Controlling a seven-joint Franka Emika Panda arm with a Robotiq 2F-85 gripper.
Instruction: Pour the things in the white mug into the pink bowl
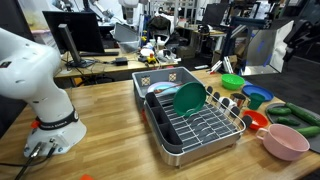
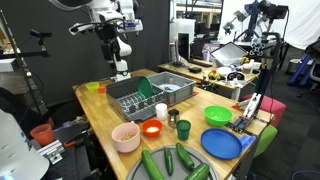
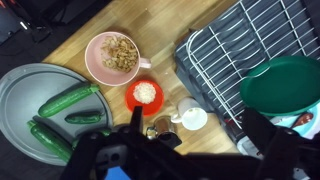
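The white mug (image 3: 191,117) stands upright on the wooden table between the dish rack (image 3: 240,45) and a small red bowl (image 3: 144,95); it also shows in an exterior view (image 2: 172,116). Its inside looks pale, and I cannot tell what it holds. The pink bowl (image 3: 112,57) holds brownish bits and shows in both exterior views (image 2: 126,136) (image 1: 283,141). My gripper (image 3: 200,140) is open and empty. It hangs high above the table (image 2: 120,52), with the mug between its dark fingers in the wrist view.
A metal cup (image 3: 160,127) stands beside the mug. A grey plate (image 3: 20,95) holds cucumbers (image 3: 65,100). A green plate (image 3: 285,85) leans in the rack. A green bowl (image 2: 218,116) and a blue plate (image 2: 222,144) sit near the table's edge.
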